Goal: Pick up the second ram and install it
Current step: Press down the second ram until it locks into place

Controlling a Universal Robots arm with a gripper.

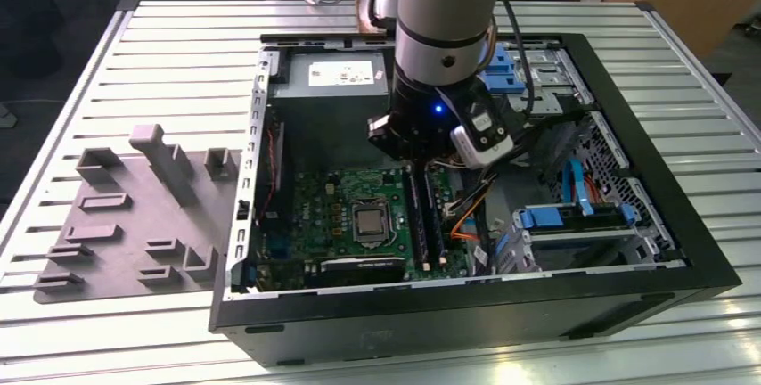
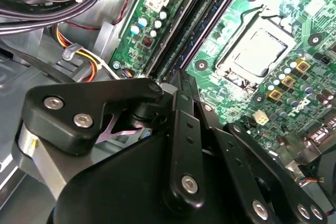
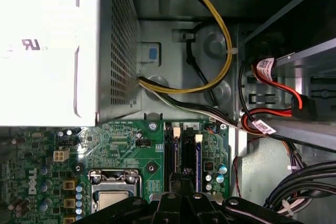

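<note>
My gripper (image 1: 415, 164) is down inside the open computer case (image 1: 476, 309), over the far end of the long black memory slots (image 1: 423, 216) beside the processor socket (image 1: 371, 223). In the first wrist view the gripper (image 3: 182, 186) is closed, and a thin dark stick, the second ram (image 3: 185, 156), runs edge-on from its tips between two slots with pale end clips (image 3: 176, 129). It lies in line with them; whether it is seated I cannot tell. In the second wrist view the gripper (image 2: 177, 80) points at the same slots (image 2: 181, 35).
The grey tray (image 1: 131, 216) with raised blocks lies outside the case at the exterior view's left. The power supply (image 1: 339, 73) sits close behind the gripper. Cable bundles (image 3: 210, 82) and blue drive bays (image 1: 571, 220) crowd the exterior view's right.
</note>
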